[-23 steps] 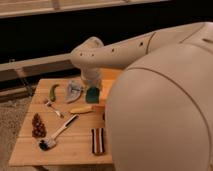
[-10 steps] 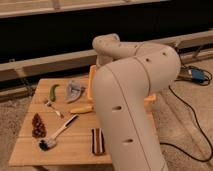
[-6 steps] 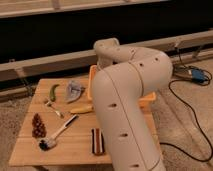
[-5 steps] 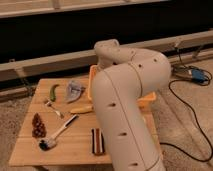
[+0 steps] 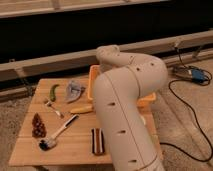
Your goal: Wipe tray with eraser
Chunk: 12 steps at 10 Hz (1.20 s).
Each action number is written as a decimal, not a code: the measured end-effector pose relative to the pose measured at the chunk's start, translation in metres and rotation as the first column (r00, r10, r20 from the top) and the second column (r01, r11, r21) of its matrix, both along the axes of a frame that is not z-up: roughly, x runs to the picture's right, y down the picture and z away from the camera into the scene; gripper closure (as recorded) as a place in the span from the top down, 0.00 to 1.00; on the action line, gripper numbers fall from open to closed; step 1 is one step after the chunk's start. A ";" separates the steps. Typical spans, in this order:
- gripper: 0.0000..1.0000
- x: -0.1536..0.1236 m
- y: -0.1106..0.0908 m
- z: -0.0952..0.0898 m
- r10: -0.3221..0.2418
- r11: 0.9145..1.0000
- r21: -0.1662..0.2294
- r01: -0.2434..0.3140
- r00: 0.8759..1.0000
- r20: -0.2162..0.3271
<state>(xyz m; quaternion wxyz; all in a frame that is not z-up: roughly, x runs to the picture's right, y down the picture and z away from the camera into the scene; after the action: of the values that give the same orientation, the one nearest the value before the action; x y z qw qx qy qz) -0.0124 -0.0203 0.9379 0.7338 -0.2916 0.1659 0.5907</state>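
**Arm hides the wiping over the tray**

Camera view: the big arm point(image 5: 127, 105) bends over the orange-yellow tray point(image 5: 92, 84), which stands at the back right of the wooden bench point(image 5: 30, 150). Only the tray's left wall and a part of its right rim show. The pincer is hidden behind the arm, seemingly over the tray, and it is closed. The eraser is not visible, so I cannot tell whether it is held. To wipe well, I think the eraser must lie flat on the tray floor, with light pressure and long strokes inside the walls.
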 end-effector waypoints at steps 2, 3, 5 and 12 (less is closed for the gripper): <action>0.00 -0.004 0.006 0.003 -0.005 1.000 -0.006 0.005 1.000 0.002; 0.00 -0.003 0.006 0.004 -0.004 1.000 -0.006 0.004 1.000 0.002; 0.00 -0.004 0.006 0.004 -0.005 1.000 -0.005 0.005 1.000 0.002; 0.00 -0.004 0.015 0.018 0.022 1.000 -0.015 -0.022 0.999 -0.040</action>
<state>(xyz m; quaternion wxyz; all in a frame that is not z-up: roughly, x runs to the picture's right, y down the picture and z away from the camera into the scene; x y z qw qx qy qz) -0.0167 -0.0052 0.9561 0.7215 -0.2875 0.1817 0.6032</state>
